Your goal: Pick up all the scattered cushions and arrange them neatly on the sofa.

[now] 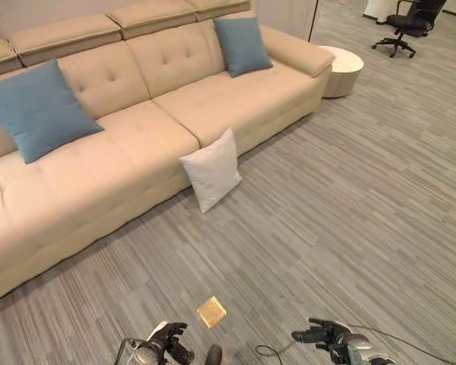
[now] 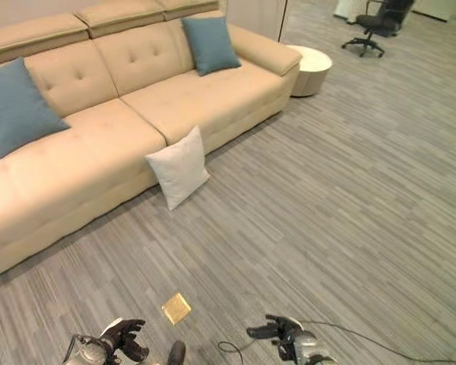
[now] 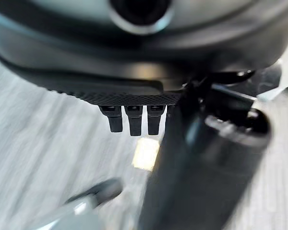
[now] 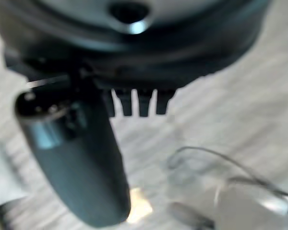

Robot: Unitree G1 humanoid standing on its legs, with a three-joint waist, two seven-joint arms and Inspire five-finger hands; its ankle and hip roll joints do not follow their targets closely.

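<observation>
Beige tufted sofa (image 1: pixel 137 129). Two blue cushions on it: one (image 1: pixel 36 110) at the left end, one (image 1: pixel 242 46) at the right end. White cushion (image 1: pixel 211 169) on the floor against the sofa's front edge. Grey striped carpet (image 1: pixel 349 190). Gold square floor plate (image 1: pixel 211 311). Cream round side table (image 1: pixel 342 70). Black office chair (image 1: pixel 406 23).

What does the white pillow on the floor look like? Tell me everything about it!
The white square fabric cushion looks soft and plump, with plain cloth and pointed corners, and no pattern can be seen. It stands tilted on one lower corner on the grey striped carpet and leans back against the front of the beige tufted sofa, just below the gap between two seat pads. Nothing lies on it, and neither robot hand touches it; both are far off, low over the carpet.
</observation>
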